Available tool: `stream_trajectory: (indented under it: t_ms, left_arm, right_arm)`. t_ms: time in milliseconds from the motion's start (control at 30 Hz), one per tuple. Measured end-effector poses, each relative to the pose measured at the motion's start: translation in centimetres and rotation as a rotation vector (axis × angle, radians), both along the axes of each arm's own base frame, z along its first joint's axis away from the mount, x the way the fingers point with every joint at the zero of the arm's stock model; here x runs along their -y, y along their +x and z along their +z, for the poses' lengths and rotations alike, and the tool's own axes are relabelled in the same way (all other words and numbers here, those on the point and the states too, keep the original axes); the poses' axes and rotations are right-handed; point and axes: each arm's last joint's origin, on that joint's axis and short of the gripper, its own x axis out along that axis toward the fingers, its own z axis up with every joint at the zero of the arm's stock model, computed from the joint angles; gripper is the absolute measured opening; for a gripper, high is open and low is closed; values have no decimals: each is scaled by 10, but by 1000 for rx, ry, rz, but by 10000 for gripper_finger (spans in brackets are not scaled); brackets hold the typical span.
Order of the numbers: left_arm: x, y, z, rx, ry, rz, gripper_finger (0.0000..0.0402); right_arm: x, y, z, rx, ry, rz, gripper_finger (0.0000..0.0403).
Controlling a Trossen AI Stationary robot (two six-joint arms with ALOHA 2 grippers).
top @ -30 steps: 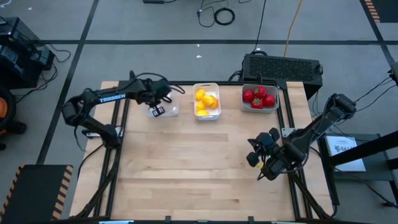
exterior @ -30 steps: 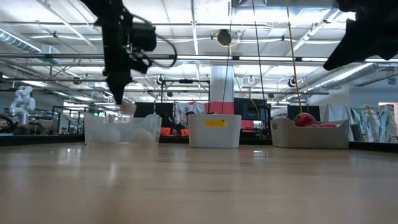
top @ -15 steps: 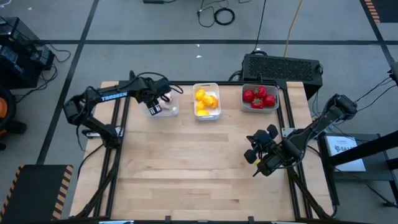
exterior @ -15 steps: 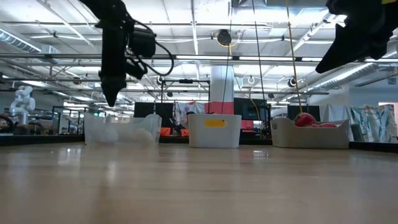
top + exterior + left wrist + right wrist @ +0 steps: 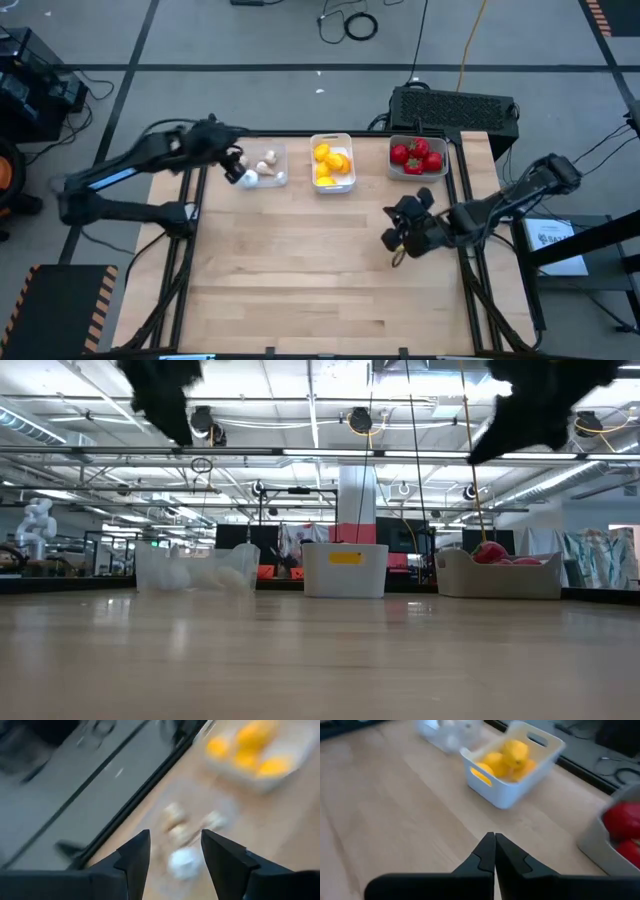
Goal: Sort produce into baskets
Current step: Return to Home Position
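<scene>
so: pale wooden table (image 5: 300,270), bare across its whole near part, with three trays in a row along the far edge. grey floor around it with dark seam lines; a coil of cable (image 5: 350,25) lies beyond the far side.

left end: the left gripper (image 5: 233,168) hangs over the left edge of the clear tray (image 5: 283,150), raised well off the surface. fingers spread apart, nothing between them. its wrist view is blurred.

garlic bulbs (image 5: 266,164) lie inside the clear tray, whitish, a few of them.

just to the right is the white tray (image 5: 332,137), holding the lemons (image 5: 332,160) in a yellow pile.

next, after a small gap, is the grey-white tray (image 5: 418,177) with red tomatoes (image 5: 415,153), green tops showing. a black box (image 5: 455,108) stands behind it, past the table's far edge.

the right gripper (image 5: 392,240) is over bare wood right of centre, nearer than the trays and well apart from them. fingers pressed together, empty.

low view: a big hall behind the trays, ceiling trusses with strip lights, and a white pillar with a red band (image 5: 358,510) behind the white tray. both arms show only as dark shapes at the top.
</scene>
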Motion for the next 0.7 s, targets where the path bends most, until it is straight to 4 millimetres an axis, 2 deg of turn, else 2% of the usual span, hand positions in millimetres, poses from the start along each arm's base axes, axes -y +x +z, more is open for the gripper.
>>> stream_trajectory:
  t_ms: [100, 167, 233, 367, 500, 700]
  left_arm:
    - [17, -15, 9, 223, 0, -69, 185]
    - [27, -22, 6, 334, -1, -117, 185]
    - [34, -27, -1, 410, 7, -167, 185]
    - [44, -28, -31, 506, 3, -259, 185]
    - [50, -19, -64, 642, 13, -348, 185]
    - [57, -7, -104, 875, 83, -511, 185]
  right_arm:
    - [11, 16, 10, 38, 37, 108, 0]
    - [19, 28, 17, 79, 66, 221, 0]
    - [25, 37, 25, 149, 103, 336, 0]
    - [39, 46, 38, 268, 136, 472, 0]
    - [55, 43, 48, 318, 89, 456, 0]
    - [77, 18, 72, 390, -1, 416, 0]
